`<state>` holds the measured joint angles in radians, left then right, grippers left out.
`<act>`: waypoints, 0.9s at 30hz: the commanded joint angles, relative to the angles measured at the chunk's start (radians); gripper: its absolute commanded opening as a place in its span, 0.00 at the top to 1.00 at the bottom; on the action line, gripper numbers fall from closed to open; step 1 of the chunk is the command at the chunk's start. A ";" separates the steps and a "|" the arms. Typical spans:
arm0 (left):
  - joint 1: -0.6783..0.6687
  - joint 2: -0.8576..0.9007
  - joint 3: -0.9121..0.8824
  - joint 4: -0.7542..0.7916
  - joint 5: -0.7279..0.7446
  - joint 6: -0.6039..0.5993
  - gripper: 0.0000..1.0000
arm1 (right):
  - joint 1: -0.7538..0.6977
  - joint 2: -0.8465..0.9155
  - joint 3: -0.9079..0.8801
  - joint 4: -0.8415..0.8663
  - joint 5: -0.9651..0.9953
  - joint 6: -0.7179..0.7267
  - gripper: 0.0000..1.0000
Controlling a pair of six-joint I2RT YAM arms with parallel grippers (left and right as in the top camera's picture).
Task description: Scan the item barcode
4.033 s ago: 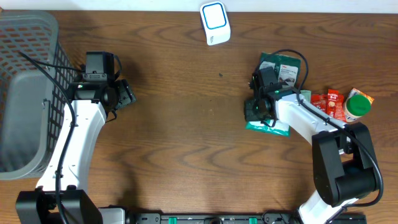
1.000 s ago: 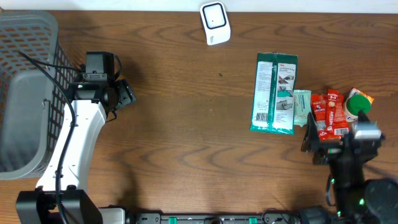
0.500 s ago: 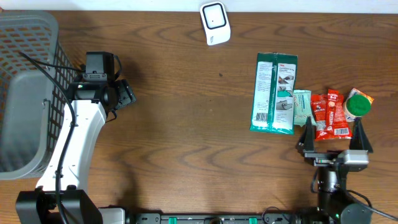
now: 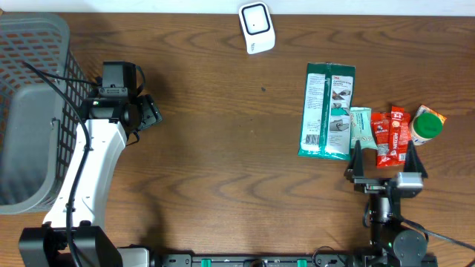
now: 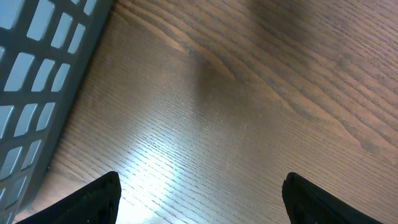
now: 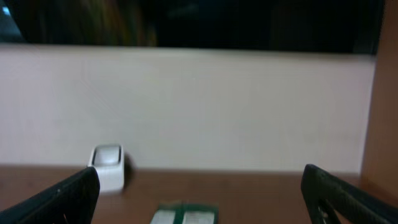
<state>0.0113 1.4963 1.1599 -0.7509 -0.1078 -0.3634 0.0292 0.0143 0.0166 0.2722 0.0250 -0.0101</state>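
The item, a green packet (image 4: 327,111), lies flat on the table right of centre; its far end shows low in the right wrist view (image 6: 186,215). The white scanner (image 4: 256,27) stands at the table's far edge and appears small in the right wrist view (image 6: 108,165). My right gripper (image 4: 384,159) is open near the front edge, level and facing the far wall, with nothing between its fingers (image 6: 59,198). My left gripper (image 4: 148,111) is open beside the basket, empty over bare wood (image 5: 202,199).
A grey mesh basket (image 4: 30,111) fills the left side, its wall showing in the left wrist view (image 5: 37,62). Right of the green packet lie a pale green sachet (image 4: 361,127), two red packets (image 4: 391,136) and a green-lidded cup (image 4: 427,124).
The right gripper has left the green packet it was over, pulled back to the front edge and shifted right. The scanner's blue light has gone out. The left arm is unmoved.
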 commanded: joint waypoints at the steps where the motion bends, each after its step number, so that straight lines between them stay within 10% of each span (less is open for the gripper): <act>1: -0.001 -0.009 0.012 0.000 -0.010 -0.005 0.16 | -0.017 -0.009 -0.011 -0.063 -0.008 0.024 0.01; 27: -0.001 -0.009 0.012 0.000 -0.010 -0.005 0.16 | -0.017 -0.006 -0.011 -0.347 -0.016 0.032 0.01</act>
<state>0.0113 1.4963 1.1599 -0.7509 -0.1081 -0.3634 0.0292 0.0124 0.0071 -0.0704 0.0174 0.0074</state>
